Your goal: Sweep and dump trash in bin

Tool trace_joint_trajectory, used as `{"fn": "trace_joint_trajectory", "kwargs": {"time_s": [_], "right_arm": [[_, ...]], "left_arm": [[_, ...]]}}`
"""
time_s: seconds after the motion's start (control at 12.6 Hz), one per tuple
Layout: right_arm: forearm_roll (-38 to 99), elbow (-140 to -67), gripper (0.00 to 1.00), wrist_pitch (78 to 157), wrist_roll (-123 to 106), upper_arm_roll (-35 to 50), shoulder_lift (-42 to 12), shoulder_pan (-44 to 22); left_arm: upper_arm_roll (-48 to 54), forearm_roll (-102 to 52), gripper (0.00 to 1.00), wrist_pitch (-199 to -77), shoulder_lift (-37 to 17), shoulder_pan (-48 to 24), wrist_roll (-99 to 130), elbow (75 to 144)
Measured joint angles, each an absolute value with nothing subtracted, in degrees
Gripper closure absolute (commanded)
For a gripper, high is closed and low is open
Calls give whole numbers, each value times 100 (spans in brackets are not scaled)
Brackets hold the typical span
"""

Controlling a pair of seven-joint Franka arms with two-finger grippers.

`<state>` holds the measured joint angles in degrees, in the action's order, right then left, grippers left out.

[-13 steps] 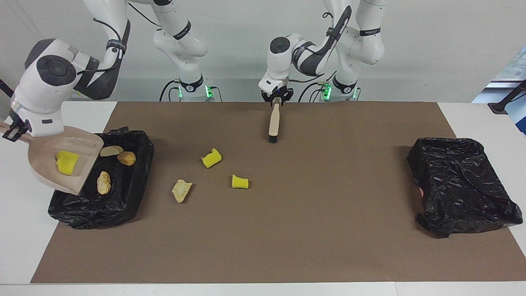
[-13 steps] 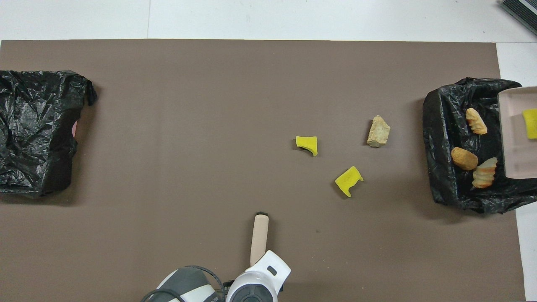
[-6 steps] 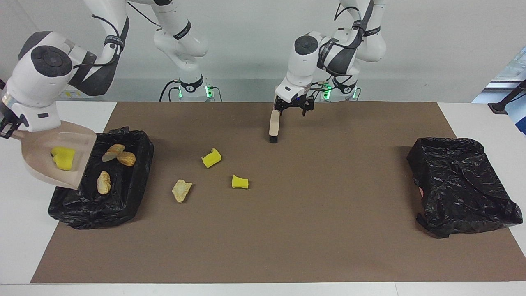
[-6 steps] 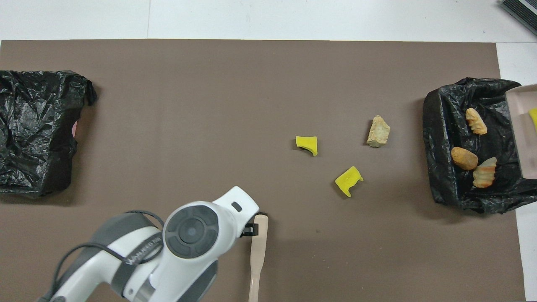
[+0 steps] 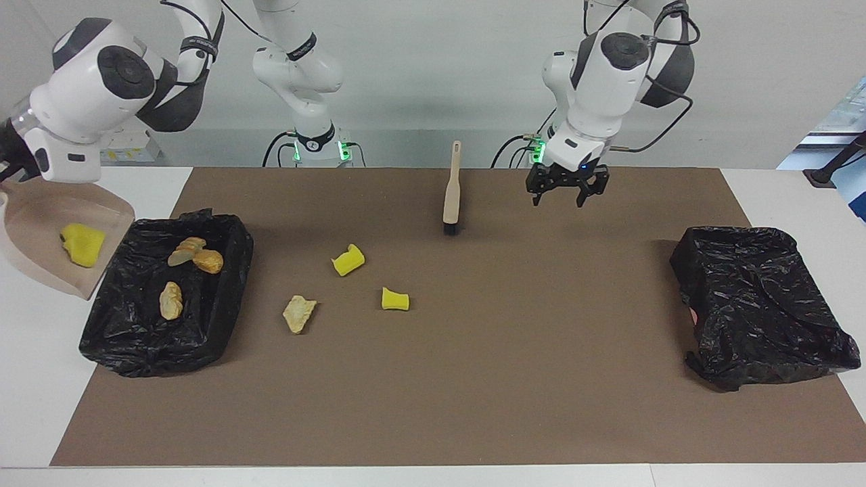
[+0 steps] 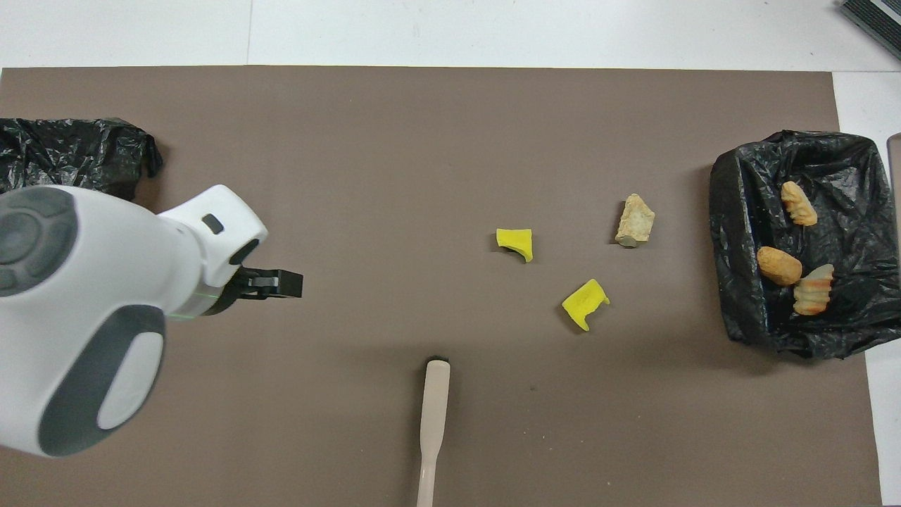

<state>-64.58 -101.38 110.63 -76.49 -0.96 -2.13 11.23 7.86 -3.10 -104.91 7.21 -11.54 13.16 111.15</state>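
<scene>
Three scraps of trash lie loose on the brown mat, a yellow sponge chunk (image 5: 348, 260), a second yellow chunk (image 5: 395, 299) and a pale crumb (image 5: 298, 314), while three more sit in the black-lined bin (image 5: 223, 318) at the right arm's end of the table, and another yellow piece (image 5: 82, 244) rides in the dustpan (image 5: 30, 223) beside the bin. They look light, soft and springy, apt to roll, so I judge them better pushed by the brush (image 5: 451, 196), taken by its slim stiff handle, than pinched. The left tool (image 5: 567, 189) hangs open and empty over the mat beside the brush; the right tool (image 5: 8, 162) is clamped on the dustpan's handle, though mostly out of view.
</scene>
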Motion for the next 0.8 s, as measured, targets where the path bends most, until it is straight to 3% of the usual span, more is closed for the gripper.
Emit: {"fn": "trace_joint_trajectory", "kwargs": {"time_s": [0.4,0.8], "right_arm": [[-7149,-10357,100,11065,-7631,-70,-246,932],[-6794,-10370,100,11335,-8408,-97,-182,961]], "left_arm": [[783,-240,0,-9441,691,-102,47,9851],[785,113,0,-8557,306,71,-415,8712]]}}
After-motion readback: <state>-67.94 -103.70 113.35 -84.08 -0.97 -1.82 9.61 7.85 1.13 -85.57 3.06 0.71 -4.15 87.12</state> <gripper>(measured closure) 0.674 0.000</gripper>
